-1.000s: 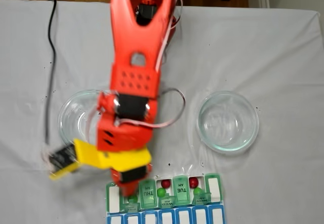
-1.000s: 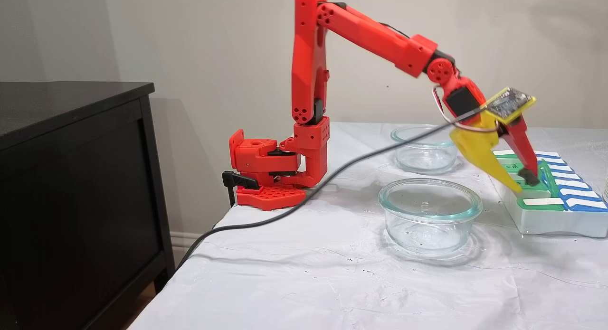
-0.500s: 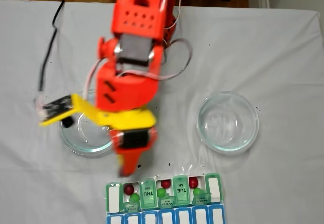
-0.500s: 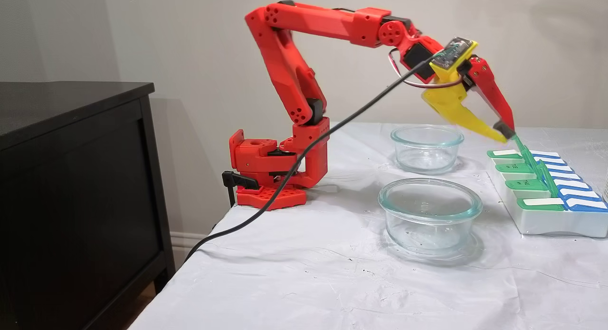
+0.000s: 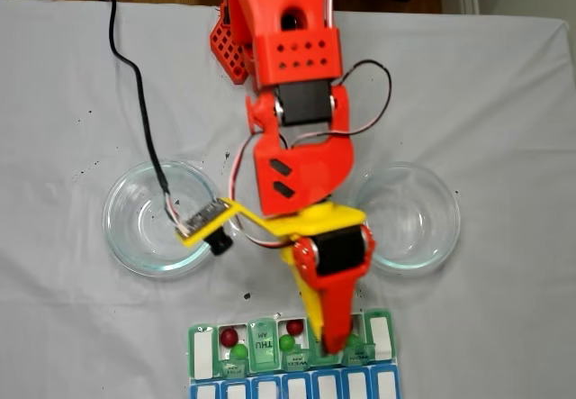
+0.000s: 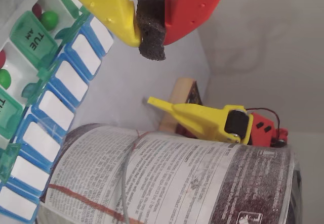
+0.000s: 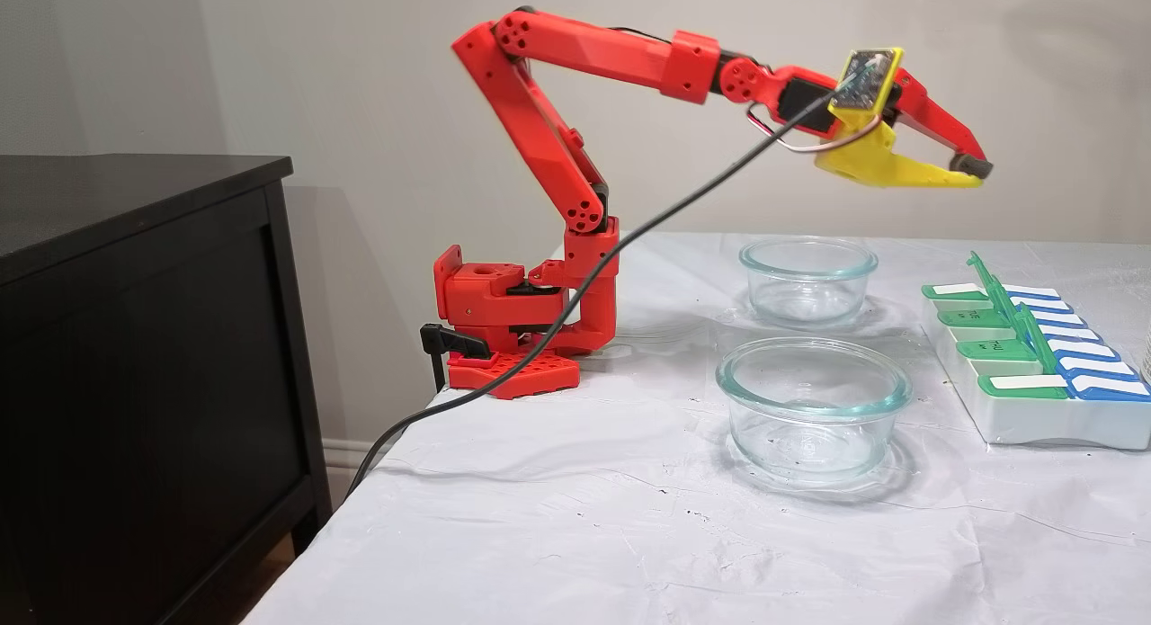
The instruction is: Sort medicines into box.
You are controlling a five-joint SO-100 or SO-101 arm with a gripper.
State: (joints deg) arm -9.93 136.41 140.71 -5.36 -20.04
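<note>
The pill organizer [image 5: 382,336] lies at the bottom edge of the overhead view, with several green lids flipped open. Dark red balls [image 5: 229,337] [image 5: 294,327] and green balls [image 5: 238,352] [image 5: 286,342] rest in its open compartments; the arm partly covers the pair further right. The wrist view shows a red ball [image 6: 36,9] and a green ball [image 6: 49,19] together beside the TUE AM lid [image 6: 31,37]. My gripper [image 5: 333,345] hangs high above the organizer [image 7: 1034,423], roughly level. It [image 7: 976,169] is shut. Yellow and red fingers press together on their own black foam pad, my gripper [image 6: 151,29] holding nothing.
Two round glass dishes [image 5: 157,217] [image 5: 409,214] stand between the arm's base and the organizer, with nothing in them. A black cable [image 7: 575,310] trails off the table's left edge beside a black cabinet [image 7: 135,337]. A printed can [image 6: 177,178] fills the wrist view's bottom.
The gripper has lifted off the organizer's left compartments, risen well above the table and swung right in the overhead view. A red and a green ball lie where it was.
</note>
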